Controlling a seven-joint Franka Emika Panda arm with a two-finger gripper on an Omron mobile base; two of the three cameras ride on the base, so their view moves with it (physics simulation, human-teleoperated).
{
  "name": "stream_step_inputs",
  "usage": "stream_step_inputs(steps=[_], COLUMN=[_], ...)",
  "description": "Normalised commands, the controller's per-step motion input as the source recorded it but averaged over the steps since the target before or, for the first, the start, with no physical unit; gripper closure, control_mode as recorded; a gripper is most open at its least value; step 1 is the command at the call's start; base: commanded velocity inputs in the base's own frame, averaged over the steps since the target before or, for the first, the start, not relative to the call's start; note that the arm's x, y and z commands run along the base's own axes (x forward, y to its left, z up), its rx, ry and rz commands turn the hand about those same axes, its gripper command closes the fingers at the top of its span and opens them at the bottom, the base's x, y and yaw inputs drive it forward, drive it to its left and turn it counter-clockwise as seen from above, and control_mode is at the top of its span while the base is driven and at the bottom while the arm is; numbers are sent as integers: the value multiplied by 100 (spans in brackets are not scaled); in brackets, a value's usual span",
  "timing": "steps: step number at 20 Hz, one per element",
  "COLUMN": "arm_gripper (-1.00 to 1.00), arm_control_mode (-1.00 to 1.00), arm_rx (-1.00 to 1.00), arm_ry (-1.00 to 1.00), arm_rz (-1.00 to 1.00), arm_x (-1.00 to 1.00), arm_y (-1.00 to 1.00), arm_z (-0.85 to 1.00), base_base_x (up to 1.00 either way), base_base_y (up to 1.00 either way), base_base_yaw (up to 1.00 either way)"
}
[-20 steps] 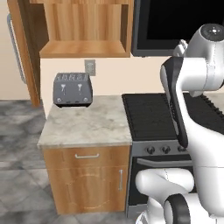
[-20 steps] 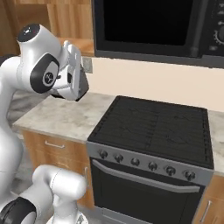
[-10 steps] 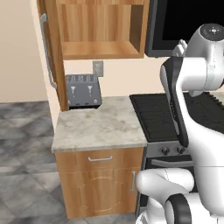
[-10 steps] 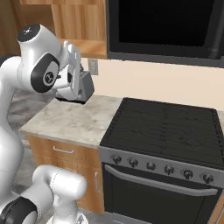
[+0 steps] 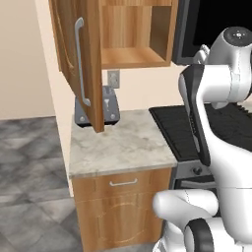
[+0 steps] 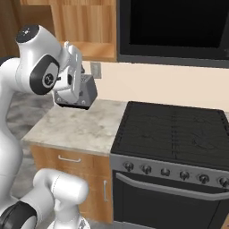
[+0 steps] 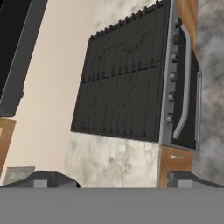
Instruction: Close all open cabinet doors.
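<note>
One cabinet door [image 5: 78,59], medium-brown wood grain with a carved panel outline and a long vertical silver bar handle, stands swung wide open, projecting out over the counter, its cabinet interior exposed.

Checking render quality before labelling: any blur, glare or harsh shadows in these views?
Left base view: even light, soft shadow under the open cabinet door, slightly soft edges. Right base view: no glare on the microwave. Hand view: sharp stove, tilted.
</note>
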Motion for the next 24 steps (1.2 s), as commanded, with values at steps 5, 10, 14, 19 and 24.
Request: stream_step_inputs(steps=[5,10,14,19,24], arm_gripper=[-100,-100,-100,-100,-100], arm_control_mode=[100,100,100,100,100], arm_rx=[0,0,0,0,0], arm_ry=[0,0,0,0,0], arm_rz=[0,0,0,0,0], arm_x=[0,0,0,0,0], arm_y=[0,0,0,0,0], arm_z=[0,0,0,0,0], base_base_x=[30,25,21,38,31], base_base_y=[17,14,19,8,20], base_base_yaw=[3,15,24,18,1])
